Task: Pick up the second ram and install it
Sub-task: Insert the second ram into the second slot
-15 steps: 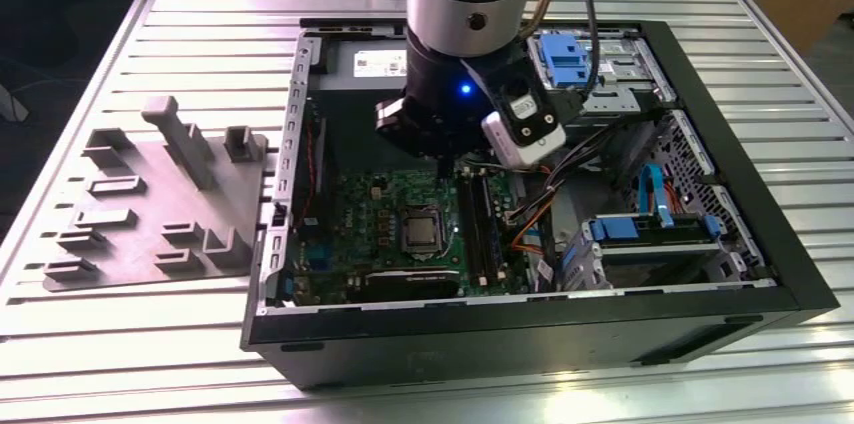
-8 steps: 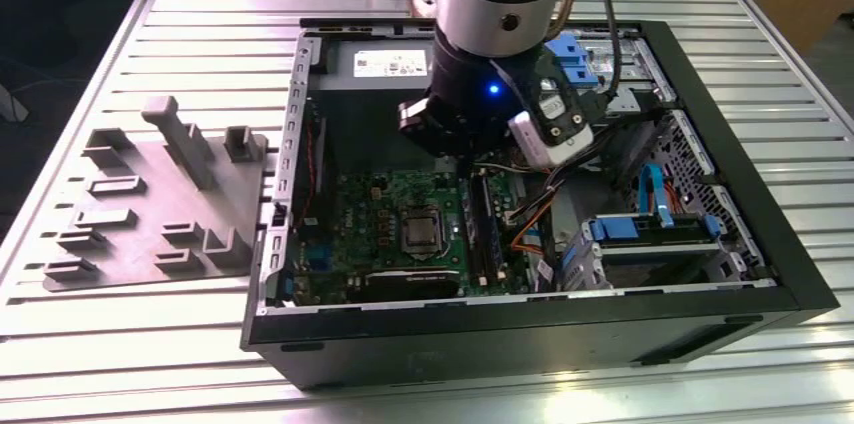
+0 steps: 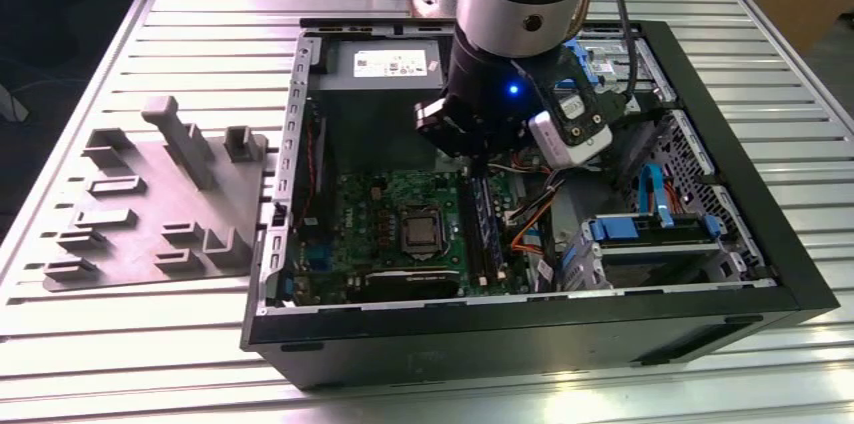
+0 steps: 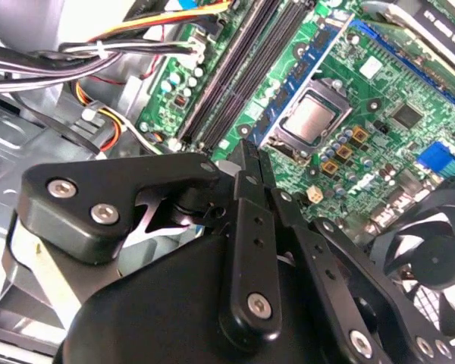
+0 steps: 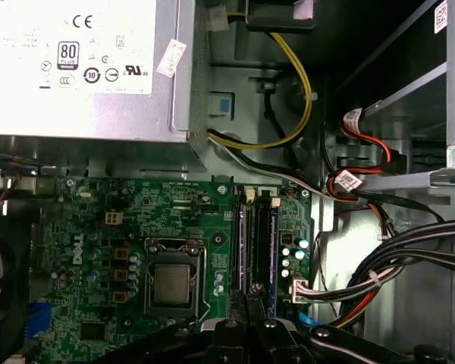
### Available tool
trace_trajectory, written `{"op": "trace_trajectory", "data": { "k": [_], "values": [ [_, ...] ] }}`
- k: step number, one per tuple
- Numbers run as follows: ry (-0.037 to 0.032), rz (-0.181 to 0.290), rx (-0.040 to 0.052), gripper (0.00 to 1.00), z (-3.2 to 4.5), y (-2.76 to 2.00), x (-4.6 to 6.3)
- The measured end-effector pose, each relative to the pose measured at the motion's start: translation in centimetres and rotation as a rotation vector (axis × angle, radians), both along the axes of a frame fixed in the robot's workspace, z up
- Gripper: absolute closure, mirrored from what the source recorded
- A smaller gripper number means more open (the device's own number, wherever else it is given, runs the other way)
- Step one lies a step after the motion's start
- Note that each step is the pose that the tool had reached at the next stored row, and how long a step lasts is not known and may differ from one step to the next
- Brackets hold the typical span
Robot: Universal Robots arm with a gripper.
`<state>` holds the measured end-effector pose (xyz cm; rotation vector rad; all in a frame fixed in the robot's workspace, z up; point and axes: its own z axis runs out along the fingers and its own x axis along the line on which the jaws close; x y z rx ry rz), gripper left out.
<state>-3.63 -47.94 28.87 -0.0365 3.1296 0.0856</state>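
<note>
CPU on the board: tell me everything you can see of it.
The CPU is a square chip with a dull silver metal lid, lying flat in a metal-framed socket on the green motherboard. No cooler covers it and nothing touches its lid. It sits beside the long black memory slots, apart from them.

The exterior view stands high off the surface (image 3: pixel 200 34), looking steeply down into the open computer case (image 3: pixel 534 329). Both wrist views ride close above the motherboard (image 5: pixel 174 201) (image 4: pixel 379 152), peering past the end effector (image 5: pixel 246 303) (image 4: pixel 250 152) and sharing the processor socket (image 5: pixel 169 282) (image 4: pixel 312 120) and memory slots (image 5: pixel 256 243) (image 4: pixel 246 68).
</note>
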Motion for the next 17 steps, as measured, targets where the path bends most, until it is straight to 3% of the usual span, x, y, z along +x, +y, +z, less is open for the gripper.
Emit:
{"op": "trace_trajectory", "data": {
  "k": [5, 17],
  "values": [
    [0.0, 0.0, 0.0, 0.88, -0.19, 0.0, 0.0],
    [0.0, 0.0, 0.0, 0.88, -1.52, 0.0, 0.0]
  ]
}}
